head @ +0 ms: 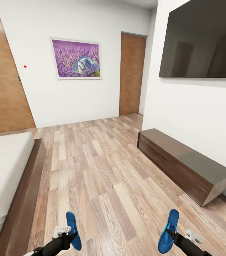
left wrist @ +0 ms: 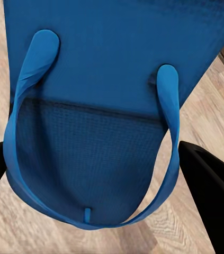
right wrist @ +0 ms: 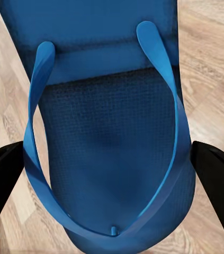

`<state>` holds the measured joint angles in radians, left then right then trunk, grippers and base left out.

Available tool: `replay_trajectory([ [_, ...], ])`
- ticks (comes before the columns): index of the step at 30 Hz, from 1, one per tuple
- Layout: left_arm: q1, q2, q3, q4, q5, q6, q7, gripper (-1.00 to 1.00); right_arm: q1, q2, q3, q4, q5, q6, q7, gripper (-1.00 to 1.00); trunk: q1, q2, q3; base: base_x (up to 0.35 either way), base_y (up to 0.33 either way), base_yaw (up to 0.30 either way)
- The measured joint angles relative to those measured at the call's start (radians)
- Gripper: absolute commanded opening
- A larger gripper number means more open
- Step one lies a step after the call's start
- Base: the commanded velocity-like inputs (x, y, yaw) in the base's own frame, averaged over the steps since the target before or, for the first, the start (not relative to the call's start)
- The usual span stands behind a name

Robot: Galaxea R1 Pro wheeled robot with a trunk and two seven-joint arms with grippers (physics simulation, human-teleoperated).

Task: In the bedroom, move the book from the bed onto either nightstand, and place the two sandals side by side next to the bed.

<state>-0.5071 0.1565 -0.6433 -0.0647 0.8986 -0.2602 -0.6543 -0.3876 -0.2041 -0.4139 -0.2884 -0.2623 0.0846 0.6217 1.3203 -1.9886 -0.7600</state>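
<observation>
lavender picture [head: 75, 58], wall television [head: 201, 39], low bench [head: 184, 164]

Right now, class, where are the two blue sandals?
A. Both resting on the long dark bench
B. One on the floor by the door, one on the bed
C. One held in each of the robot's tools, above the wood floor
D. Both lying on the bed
C: the left tool holds one sandal and the right tool holds the other sandal, both over the floor.
</observation>
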Motion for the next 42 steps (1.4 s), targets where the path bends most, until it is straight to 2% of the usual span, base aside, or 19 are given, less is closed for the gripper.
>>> replay_trajectory([
  [17,0.0,-0.005,0.0,0.001,0.0,0.0,0.0,-1.0,0.0,-0.001,0.0,0.0,0.0,0.0,0.0,-1.0,0.0,0.0,0.0,0.0,0.0,0.229],
  [27,0.0,-0.005,0.0,0.001,0.0,0.0,0.001,-1.0,0.0,0.0,0.0,0.0,0.0,-0.001,0.001,-1.0,0.0,0.0,-0.001,0.0,0.0,0.018],
  [42,0.0,-0.005,0.0,0.001,0.0,0.0,0.002,-1.0,0.0,0.0,0.0,0.0,0.0,-0.001,0.0,-1.0,0.0,0.0,-0.024,0.0,0.0,0.0],
])
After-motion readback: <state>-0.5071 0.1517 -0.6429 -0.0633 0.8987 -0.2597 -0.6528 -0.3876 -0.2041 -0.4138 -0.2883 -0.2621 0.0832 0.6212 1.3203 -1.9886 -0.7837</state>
